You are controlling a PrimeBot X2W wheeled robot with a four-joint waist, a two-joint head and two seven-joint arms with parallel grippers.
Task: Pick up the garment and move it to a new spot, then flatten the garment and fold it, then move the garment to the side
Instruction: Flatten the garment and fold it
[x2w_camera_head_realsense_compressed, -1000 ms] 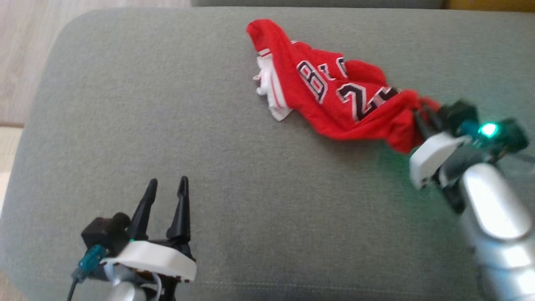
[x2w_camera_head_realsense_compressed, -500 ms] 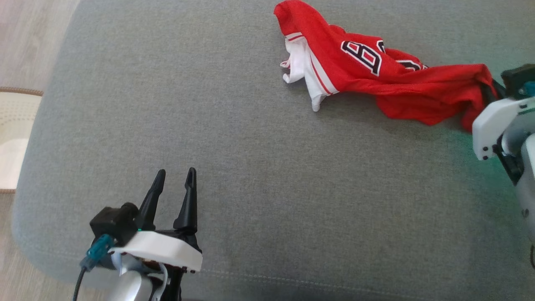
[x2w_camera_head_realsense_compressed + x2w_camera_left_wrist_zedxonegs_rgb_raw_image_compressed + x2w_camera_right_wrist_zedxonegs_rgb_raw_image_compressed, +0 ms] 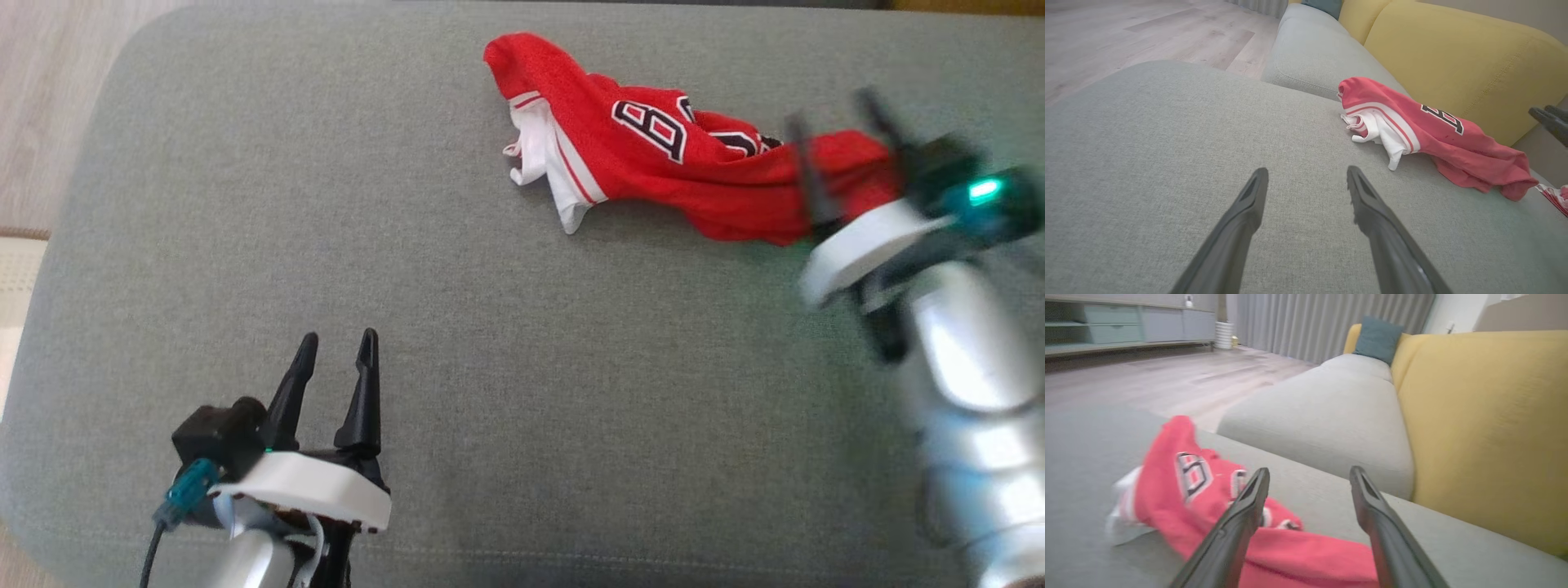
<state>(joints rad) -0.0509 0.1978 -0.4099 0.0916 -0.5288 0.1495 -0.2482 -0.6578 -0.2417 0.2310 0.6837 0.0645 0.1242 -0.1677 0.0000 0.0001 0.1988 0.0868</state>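
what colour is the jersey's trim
White, red-striped, on the crumpled red jersey; clearest in left wrist view.

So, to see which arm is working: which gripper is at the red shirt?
The right gripper, open at one end of the red shirt; the left gripper hangs apart over grey cushion.

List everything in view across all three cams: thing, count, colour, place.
seat cushions: 2, grey, sofa base
garment: 1, red with white trim, crumpled on the nearer cushion
backrest: 1, yellow, behind the cushions
pillow: 1, teal, sofa's far end
floor: 1, pale wood, beside the sofa
curtain: 1, grey, far wall
left gripper: 1, dark fingers, open over bare cushion
right gripper: 1, dark fingers, open at the garment's right end
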